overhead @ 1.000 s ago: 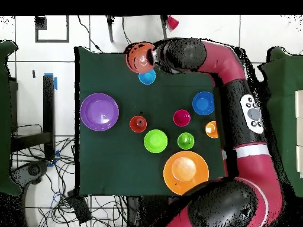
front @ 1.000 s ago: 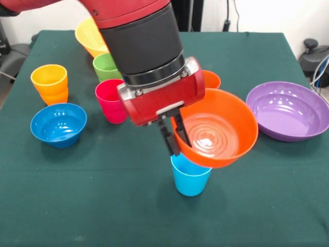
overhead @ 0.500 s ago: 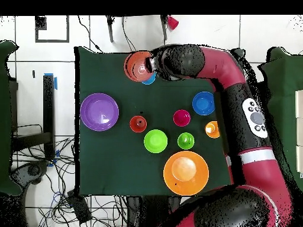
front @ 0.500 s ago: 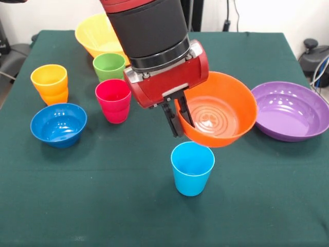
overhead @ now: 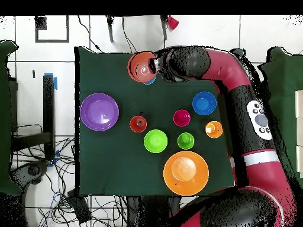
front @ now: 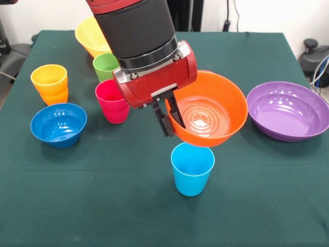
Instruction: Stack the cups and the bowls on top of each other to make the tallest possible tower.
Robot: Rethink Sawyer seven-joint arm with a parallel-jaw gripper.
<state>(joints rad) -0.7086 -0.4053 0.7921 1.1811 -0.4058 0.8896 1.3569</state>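
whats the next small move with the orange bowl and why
Probably lower the orange bowl a little toward the light blue cup. The pincer grips the bowl's rim and holds it tilted in the air just above the upright cup, not resting on it. Levelling it first may help it sit.

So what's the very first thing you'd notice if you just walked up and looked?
Probably the big red and black arm, whose gripper pinches the rim of an orange bowl and holds it in the air above a light blue cup near the table's front edge. After that, the wide purple bowl, off on its own at the right in the front view.
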